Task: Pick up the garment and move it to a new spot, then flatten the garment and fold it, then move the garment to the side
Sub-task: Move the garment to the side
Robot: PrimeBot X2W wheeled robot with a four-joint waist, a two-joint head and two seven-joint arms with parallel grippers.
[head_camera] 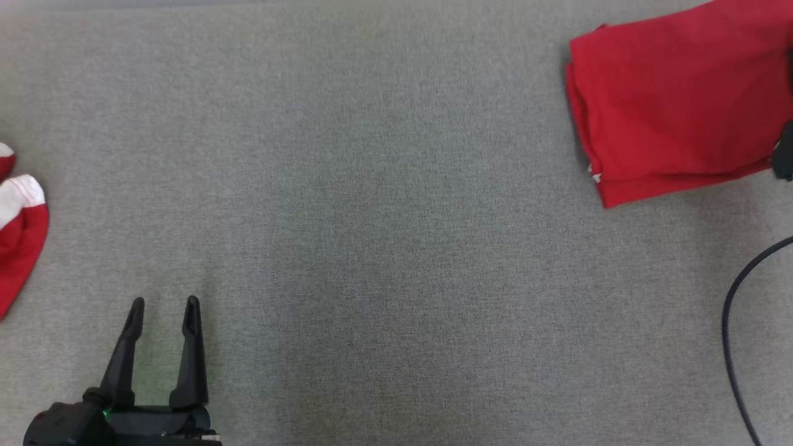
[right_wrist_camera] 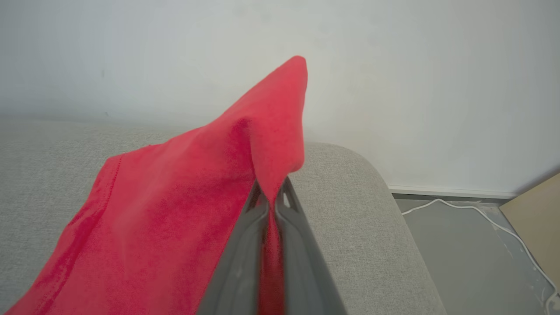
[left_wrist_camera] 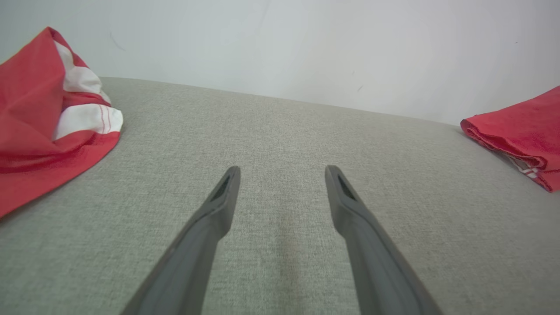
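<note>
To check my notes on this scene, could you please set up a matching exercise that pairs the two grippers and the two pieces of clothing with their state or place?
Things:
1. left gripper
2. right gripper
3. folded red garment
4. red-and-white garment

States or places:
A. at the left edge in the head view, apart from both grippers
B. shut on a pinch of fabric
C. open, holding nothing
D. at the upper right in the head view

Pairs: 1-C; 2-B; 3-D; 4-A
</note>
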